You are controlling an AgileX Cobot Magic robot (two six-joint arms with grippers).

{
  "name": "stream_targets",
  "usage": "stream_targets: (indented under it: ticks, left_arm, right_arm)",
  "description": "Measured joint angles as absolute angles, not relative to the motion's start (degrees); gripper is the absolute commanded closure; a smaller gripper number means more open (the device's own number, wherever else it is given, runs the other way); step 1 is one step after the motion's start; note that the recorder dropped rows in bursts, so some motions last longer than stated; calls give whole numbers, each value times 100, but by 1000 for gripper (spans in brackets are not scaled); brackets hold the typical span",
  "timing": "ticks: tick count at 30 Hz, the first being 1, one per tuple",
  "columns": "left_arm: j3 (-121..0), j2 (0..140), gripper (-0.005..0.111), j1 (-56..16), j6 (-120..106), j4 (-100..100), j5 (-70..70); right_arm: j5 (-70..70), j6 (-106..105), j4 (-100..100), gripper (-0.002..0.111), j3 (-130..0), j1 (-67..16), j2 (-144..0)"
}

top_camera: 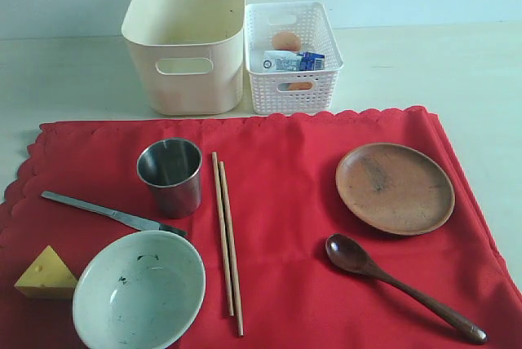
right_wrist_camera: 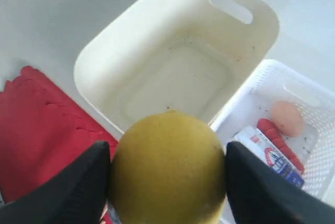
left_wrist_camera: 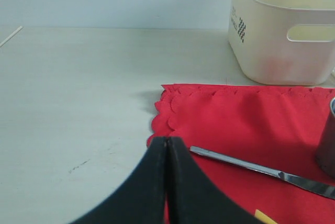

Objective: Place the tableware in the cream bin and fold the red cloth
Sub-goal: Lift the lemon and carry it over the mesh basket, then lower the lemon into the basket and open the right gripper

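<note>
"Tableware, where is it?"
"All on the cloth [top_camera: 285, 202]. The cup [top_camera: 170, 174], knife [top_camera: 102, 212] and bowl [top_camera: 139, 290] are on its left, the chopsticks [top_camera: 227, 235] in the middle, and the plate [top_camera: 395, 187] and spoon [top_camera: 400, 285] on its right. The bin [top_camera: 163, 88] stands on the counter [top_camera: 65, 80] just behind, beside the basket [top_camera: 318, 23]."
"Right tool [right_wrist_camera: 167, 182]?"
"Spread wide, grasping a lemon [right_wrist_camera: 167, 169] by its sides, high over bin and basket."
"Left tool [left_wrist_camera: 166, 143]?"
"Clenched, jaws pressed together with nothing between, by the cloth's scalloped edge near the knife's end."
</note>
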State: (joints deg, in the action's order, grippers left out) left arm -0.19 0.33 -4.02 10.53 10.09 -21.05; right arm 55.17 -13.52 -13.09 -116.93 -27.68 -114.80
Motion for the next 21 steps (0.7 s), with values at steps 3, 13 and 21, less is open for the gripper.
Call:
stream_targets:
  ticks: [3, 13, 21]
  left_arm:
    - [-19, 33, 107, -402, 1053, 1009, -2105]
    - [-19, 33, 107, -402, 1053, 1009, -2105]
    - [-19, 33, 107, -402, 1053, 1009, -2105]
  right_arm:
    - [5491, -1287, -1309, 108, -11693, -2580, -11568]
    - [4886, -956, -1309, 108, -11693, -2075, -12252]
    - [4664, -843, -1309, 108, -11693, -1987, -12995]
